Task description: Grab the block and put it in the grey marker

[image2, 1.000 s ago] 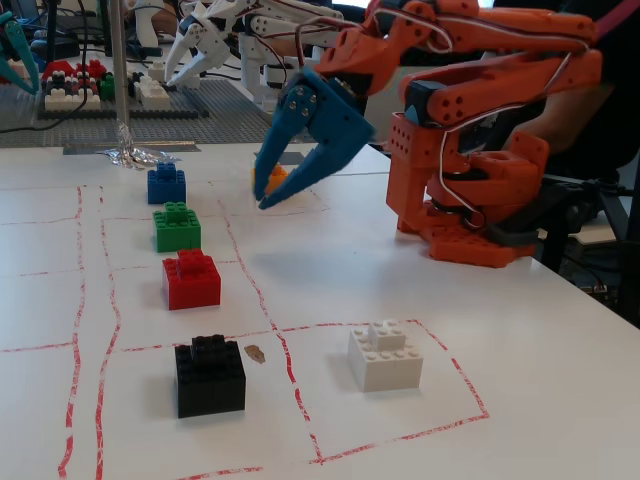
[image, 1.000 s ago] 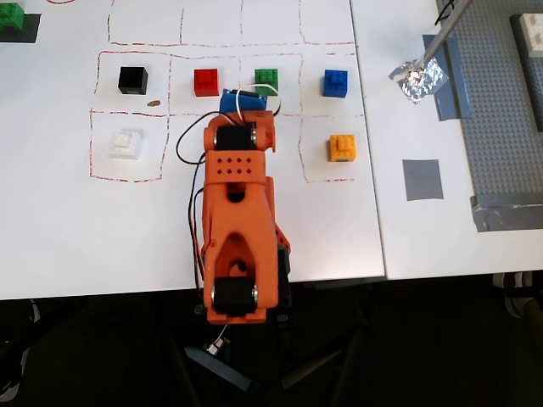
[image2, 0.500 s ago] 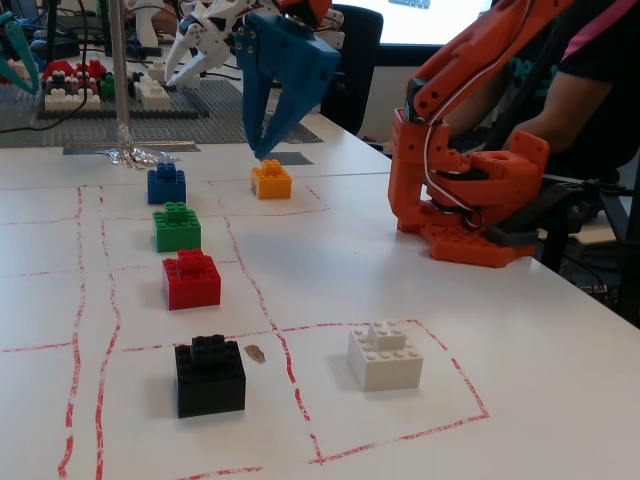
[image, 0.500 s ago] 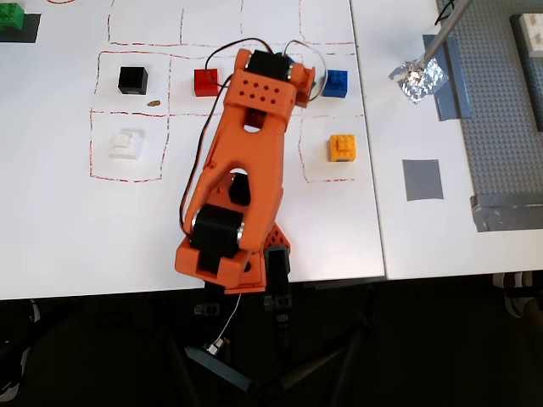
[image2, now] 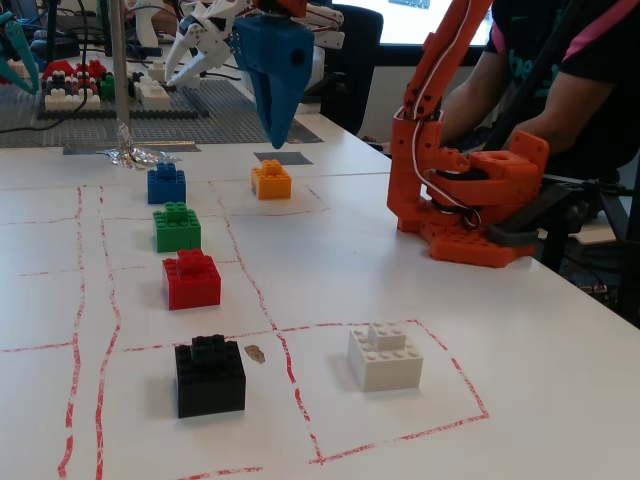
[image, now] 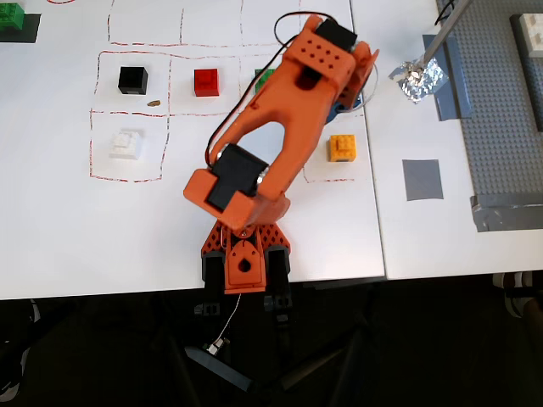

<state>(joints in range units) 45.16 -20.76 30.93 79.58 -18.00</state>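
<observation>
Hidden: in the overhead view the orange arm (image: 288, 127) covers the gripper almost wholly; only a sliver of blue shows at the arm's right edge. It also covers most of the green brick (image: 263, 79), of which a corner shows, and the blue brick altogether.
Cut off: in the fixed view the upper part of the gripper (image2: 272, 135) runs out of the top edge; the arm's upper links are also cropped.
Hard to make out: a small brown speck (image2: 254, 352) lies beside the black brick (image2: 209, 375); what it is cannot be told.
Gripper: blue, pointing downward, tapering to a single point in the fixed view. No gap shows between the fingers, so they look pressed together, with nothing between them.
Block: the orange-yellow brick (image2: 271, 180) sits on the white table (image2: 520, 380), studs up, inside a red-dashed square. The gripper tip hangs above it, apart from it, seemingly a little behind it.
Grey marker: a dark-grey square patch (image: 422, 180) lies to the right of the block (image: 342, 147) in the overhead view, across a seam between table panels, bare.
Other bricks: blue (image2: 166, 184), green (image2: 176, 226) and red (image2: 191, 279) stand in a row; white (image2: 385, 355) sits in its own square.
</observation>
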